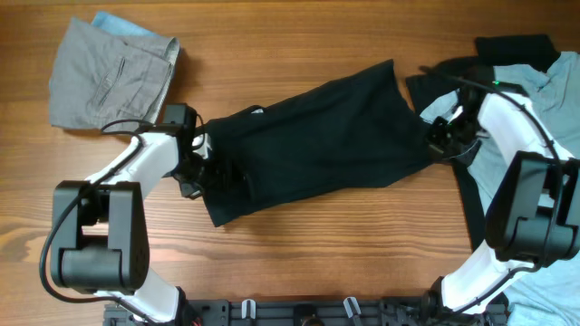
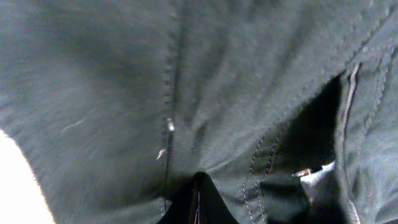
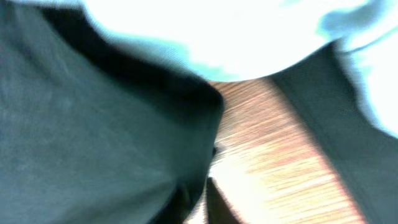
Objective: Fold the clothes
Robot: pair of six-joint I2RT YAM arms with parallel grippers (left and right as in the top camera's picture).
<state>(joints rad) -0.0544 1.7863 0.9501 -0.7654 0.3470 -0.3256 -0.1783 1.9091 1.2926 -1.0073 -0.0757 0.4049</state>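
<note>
A black pair of shorts lies stretched at a slant across the middle of the table. My left gripper is at its lower left end, by the waistband. In the left wrist view the fingers are shut on the black fabric, with seams and a pocket slit around them. My right gripper is at the right end. In the blurred right wrist view its fingers are pinched at the edge of the black fabric, with a narrow gap between them.
Folded grey shorts lie at the back left on a light blue garment. At the right edge is a pile with a light blue shirt and a black garment. Bare wooden table lies in front.
</note>
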